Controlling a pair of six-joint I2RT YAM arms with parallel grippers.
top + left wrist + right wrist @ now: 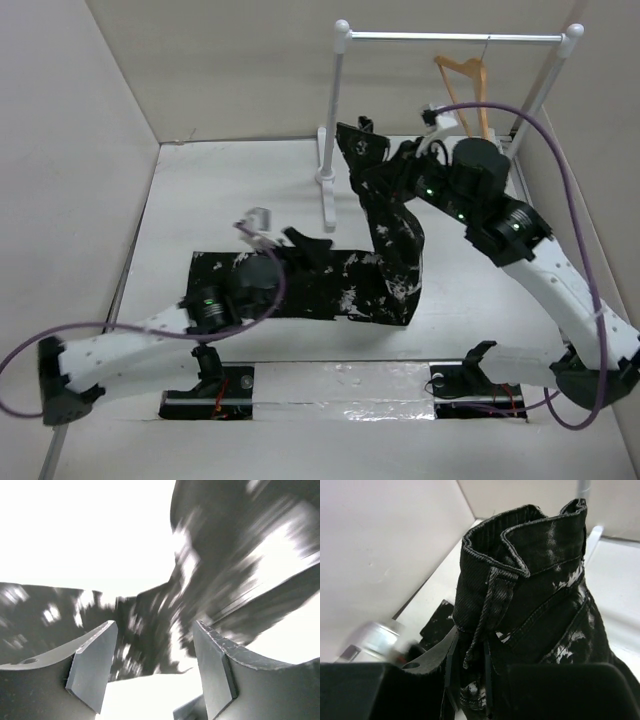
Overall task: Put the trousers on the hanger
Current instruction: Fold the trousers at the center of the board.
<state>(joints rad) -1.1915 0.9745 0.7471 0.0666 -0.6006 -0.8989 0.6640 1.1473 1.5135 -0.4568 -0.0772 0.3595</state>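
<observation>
The trousers (300, 285), black with white splatter, lie partly flat on the table, and one end is lifted up at the back (385, 215). My right gripper (397, 163) is shut on the waistband, with a belt loop between its fingers (469, 665), and holds that end of the trousers (545, 580) upright above the table. My left gripper (303, 243) is open and empty, well above the flat part of the trousers (150, 625), which show blurred beyond its fingers. The wooden hanger (462, 85) hangs from the rack's rod behind the right arm.
A white rack with a silver rod (450, 38) stands at the back. Its left post (332, 110) and foot are close to the lifted trousers. White walls close in the table on the left, back and right.
</observation>
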